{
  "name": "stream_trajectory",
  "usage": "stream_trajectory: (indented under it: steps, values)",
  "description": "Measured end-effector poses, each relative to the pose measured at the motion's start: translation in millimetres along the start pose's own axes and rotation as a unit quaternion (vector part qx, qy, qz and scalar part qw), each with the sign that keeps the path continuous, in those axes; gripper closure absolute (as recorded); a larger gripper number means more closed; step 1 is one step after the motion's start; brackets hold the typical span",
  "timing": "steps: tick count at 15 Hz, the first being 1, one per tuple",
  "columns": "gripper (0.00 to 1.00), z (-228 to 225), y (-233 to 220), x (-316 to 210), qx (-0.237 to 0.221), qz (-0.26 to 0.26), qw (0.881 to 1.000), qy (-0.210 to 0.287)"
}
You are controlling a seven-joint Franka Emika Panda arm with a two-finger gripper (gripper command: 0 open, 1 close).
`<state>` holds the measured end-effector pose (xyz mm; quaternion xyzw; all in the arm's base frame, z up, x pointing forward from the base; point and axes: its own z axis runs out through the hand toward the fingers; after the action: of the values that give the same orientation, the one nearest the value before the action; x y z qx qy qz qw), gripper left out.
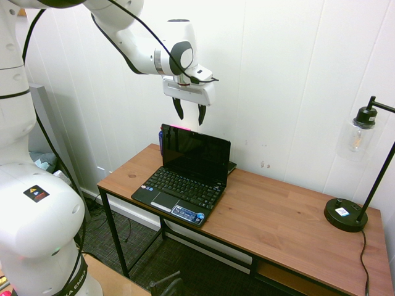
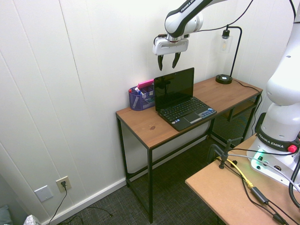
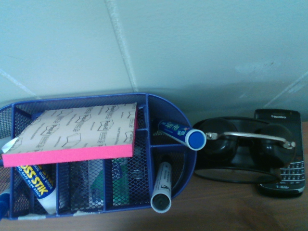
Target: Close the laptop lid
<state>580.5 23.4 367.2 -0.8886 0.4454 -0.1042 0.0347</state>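
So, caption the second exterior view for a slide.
Open gripper above an open laptop, pen basket beside it on the desk.

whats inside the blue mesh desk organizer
The blue mesh desk organizer holds a pink-edged sticky-note pad, a glue stick and two capped markers; whatever the pad covers can't be seen.

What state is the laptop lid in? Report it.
Open: the laptop lid stands up from the keyboard, its dark screen facing out and every key row uncovered.
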Motion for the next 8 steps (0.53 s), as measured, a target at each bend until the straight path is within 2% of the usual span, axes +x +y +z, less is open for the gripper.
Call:
stream_trajectory:
  steps: [8]
  values:
    - [1.0, 30, -11, -5, -0.004, 0.023, 1.0, 0.0]
